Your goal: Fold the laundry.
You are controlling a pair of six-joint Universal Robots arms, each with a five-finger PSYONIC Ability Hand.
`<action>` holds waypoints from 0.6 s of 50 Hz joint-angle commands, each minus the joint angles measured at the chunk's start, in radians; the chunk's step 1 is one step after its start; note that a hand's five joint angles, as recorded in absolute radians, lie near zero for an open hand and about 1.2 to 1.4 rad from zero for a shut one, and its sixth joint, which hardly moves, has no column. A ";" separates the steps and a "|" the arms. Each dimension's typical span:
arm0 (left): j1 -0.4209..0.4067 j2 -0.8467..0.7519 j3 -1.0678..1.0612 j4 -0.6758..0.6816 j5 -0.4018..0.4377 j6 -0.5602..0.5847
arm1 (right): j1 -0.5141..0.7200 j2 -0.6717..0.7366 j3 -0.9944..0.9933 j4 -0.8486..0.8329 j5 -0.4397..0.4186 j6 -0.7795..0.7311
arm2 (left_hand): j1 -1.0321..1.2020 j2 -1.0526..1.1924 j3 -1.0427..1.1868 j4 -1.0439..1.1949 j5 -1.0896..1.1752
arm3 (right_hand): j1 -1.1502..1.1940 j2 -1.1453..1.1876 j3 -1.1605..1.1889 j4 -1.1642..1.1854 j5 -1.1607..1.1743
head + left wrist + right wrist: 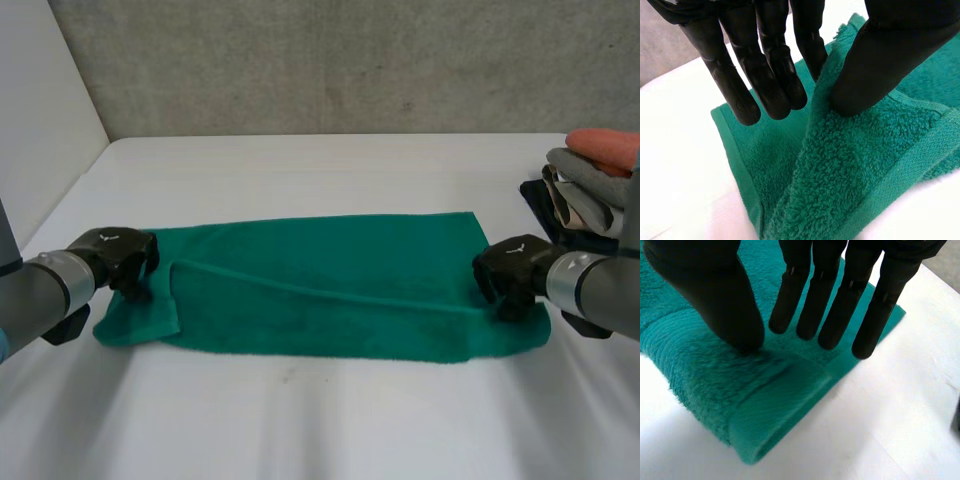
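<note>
From the head camera I see the green terry towel [330, 290] stretched lengthwise across the white desk [320, 420], its near long edge folded up over the middle. My left hand [120, 255] sits at the towel's left end and my right hand [510, 270] at its right end, each on the folded layer's edge. A pile of folded grey and salmon clothes [590, 180] rests at the desk's far right, apart from the towel.

On the left wrist camera, the left hand [765, 75] has its fingers straight. The thumb [880, 65] presses a raised flap of the towel [850, 165] against the nearest finger, a narrow pinch on the cloth.

On the right wrist camera, the right hand [840, 295] is partly open. Its thumb [715, 290] rests on the folded upper layer of the towel [740, 390], and the straight fingers reach past that layer's edge over the lower layer, near the corner.
</note>
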 commanded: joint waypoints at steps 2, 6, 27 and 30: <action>0.015 0.068 -0.070 0.064 0.004 0.003 | -0.001 -0.065 -0.035 0.085 0.030 -0.014 | 0.255 0.202 0.207 0.197 0.240 | -0.214 -0.211 -0.222 -0.223 -0.217; 0.021 0.089 -0.102 0.075 0.009 0.003 | 0.009 -0.071 -0.049 0.103 0.050 -0.033 | 0.255 0.202 0.207 0.197 0.240 | -0.372 -0.370 -0.380 -0.381 -0.375; 0.058 0.100 -0.196 0.118 0.032 0.007 | 0.003 -0.072 -0.021 0.261 0.058 -0.047 | 0.255 0.202 0.207 0.197 0.240 | -0.408 -0.405 -0.416 -0.417 -0.411; 0.061 0.090 -0.200 0.118 0.038 0.007 | 0.010 -0.060 0.019 0.182 0.059 -0.064 | 0.255 0.202 0.207 0.197 0.240 | -0.247 -0.245 -0.255 -0.256 -0.250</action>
